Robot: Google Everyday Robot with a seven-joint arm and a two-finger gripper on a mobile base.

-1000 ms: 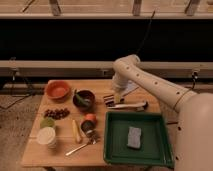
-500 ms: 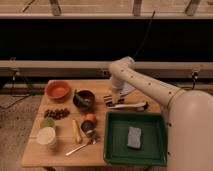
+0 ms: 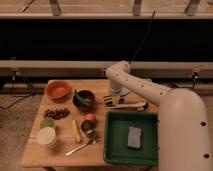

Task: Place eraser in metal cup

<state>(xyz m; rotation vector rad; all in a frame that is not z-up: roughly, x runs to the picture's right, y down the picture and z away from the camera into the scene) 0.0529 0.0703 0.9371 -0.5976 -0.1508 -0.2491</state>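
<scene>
The eraser, a small striped block, lies on the wooden table just right of the dark bowl. My gripper hangs straight down from the white arm, right beside and partly over the eraser, low to the table and open; I cannot tell whether it touches the eraser. The metal cup, small, dark and shiny, stands near the table's middle front, just below a reddish-orange object and well to the front-left of the gripper.
A long white-handled tool lies right of the gripper. A green tray holds a grey-blue sponge. An orange bowl, dark bowl, grapes, cream cup, yellow object and spoon fill the left half.
The arm has come down, lowering the gripper toward the eraser. The objects on the table have not moved.
</scene>
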